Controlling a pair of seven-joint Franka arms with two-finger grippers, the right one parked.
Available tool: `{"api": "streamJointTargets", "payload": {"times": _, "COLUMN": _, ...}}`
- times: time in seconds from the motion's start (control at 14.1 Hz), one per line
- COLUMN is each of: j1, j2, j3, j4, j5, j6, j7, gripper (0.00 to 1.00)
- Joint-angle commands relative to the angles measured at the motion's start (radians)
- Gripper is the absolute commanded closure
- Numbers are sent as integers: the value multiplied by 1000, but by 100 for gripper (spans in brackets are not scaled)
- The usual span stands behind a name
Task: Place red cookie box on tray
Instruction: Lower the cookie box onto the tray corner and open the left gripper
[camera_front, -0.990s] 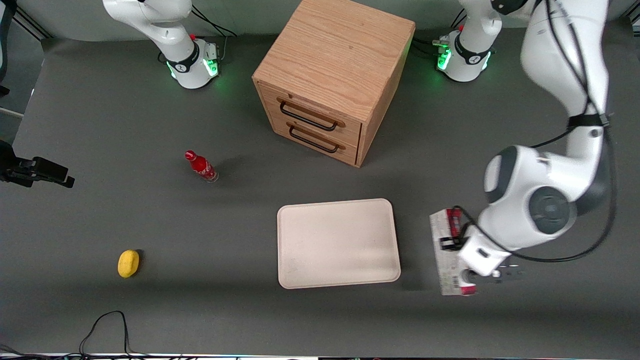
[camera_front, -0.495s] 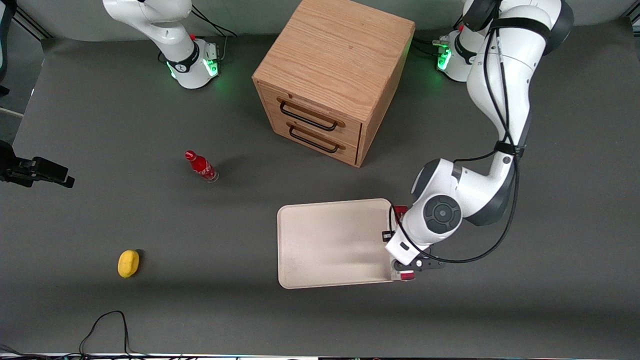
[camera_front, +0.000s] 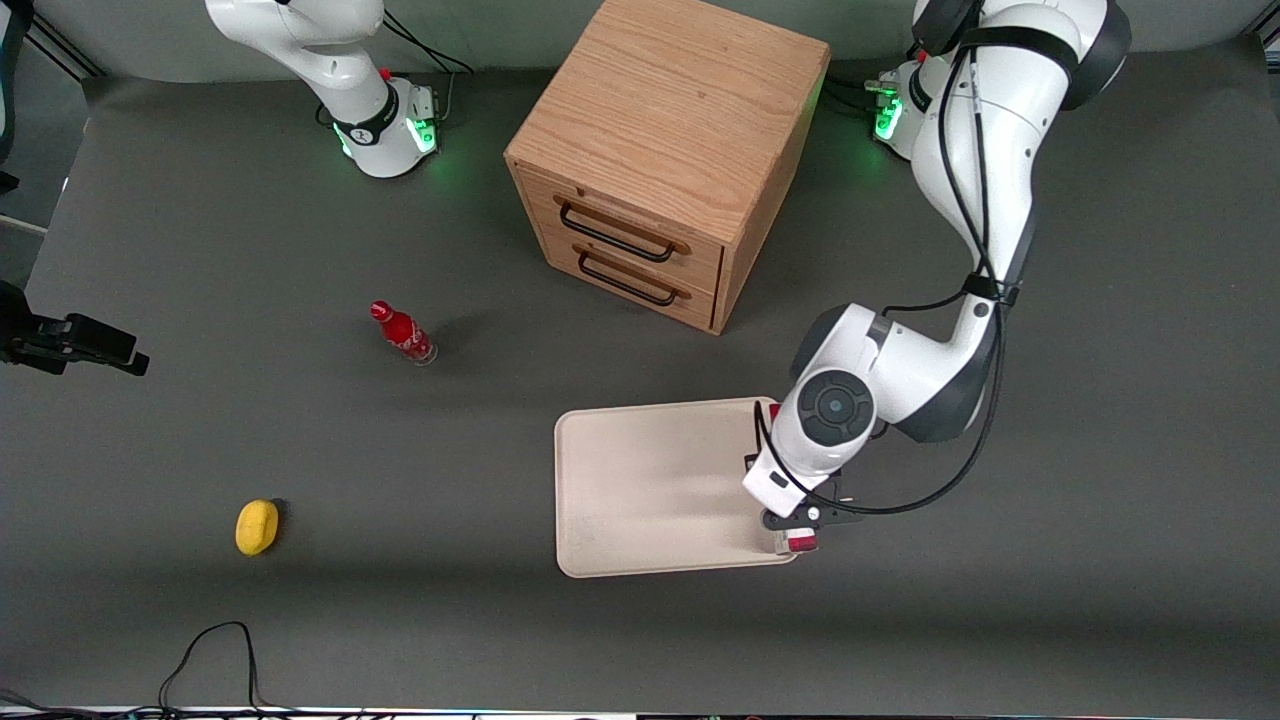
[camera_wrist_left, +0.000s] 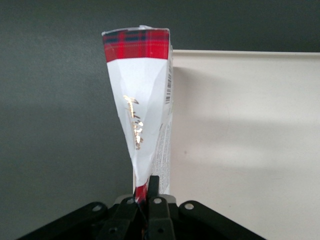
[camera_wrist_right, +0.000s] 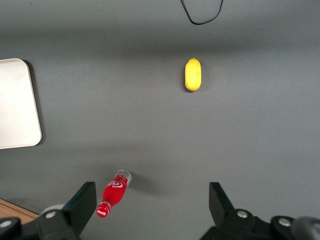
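My left gripper (camera_front: 797, 525) is shut on the red cookie box (camera_wrist_left: 142, 112), pinching its narrow end. The box hangs edge-on, with a red tartan end and a white narrow face; only a small red and white end (camera_front: 803, 541) shows under the wrist in the front view. The gripper (camera_wrist_left: 148, 192) holds the box above the edge of the cream-white tray (camera_front: 650, 490) that lies toward the working arm's end; the tray (camera_wrist_left: 250, 140) lies beside the box in the wrist view. The rest of the box is hidden by the arm.
A wooden two-drawer cabinet (camera_front: 665, 160) stands farther from the camera than the tray. A small red bottle (camera_front: 402, 333) and a yellow lemon-like object (camera_front: 256, 526) lie toward the parked arm's end; both show in the right wrist view, bottle (camera_wrist_right: 114, 194) and yellow object (camera_wrist_right: 192, 74).
The left arm carried the box from the bare table toward the working arm's end sideways over to the tray's edge. The box turned from lying flat to edge-on.
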Motion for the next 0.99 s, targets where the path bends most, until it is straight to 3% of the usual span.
{"api": "streamJointTargets", "payload": {"times": 0.0, "j1": -19, "j2": -6, "j3": 5, "j4": -7, "j5": 25, "j6": -7, "j7": -43, "gripper": 100}}
{"api": "streamJointTargets", "payload": {"times": 0.49, "j1": -27, "j2": 7, "j3": 5, "j4": -70, "j5": 32, "j6": 86, "j7": -71, "gripper": 100}}
{"api": "streamJointTargets", "payload": {"times": 0.57, "j1": -27, "j2": 6, "j3": 5, "j4": -70, "j5": 32, "j6": 80, "j7": -71, "gripper": 74}}
{"api": "streamJointTargets", "payload": {"times": 0.64, "j1": -27, "j2": 4, "j3": 5, "j4": -73, "j5": 34, "j6": 80, "j7": -71, "gripper": 1}}
{"api": "streamJointTargets", "payload": {"times": 0.92, "j1": -7, "j2": -44, "j3": 12, "j4": -72, "j5": 22, "j6": 70, "j7": -56, "gripper": 0}}
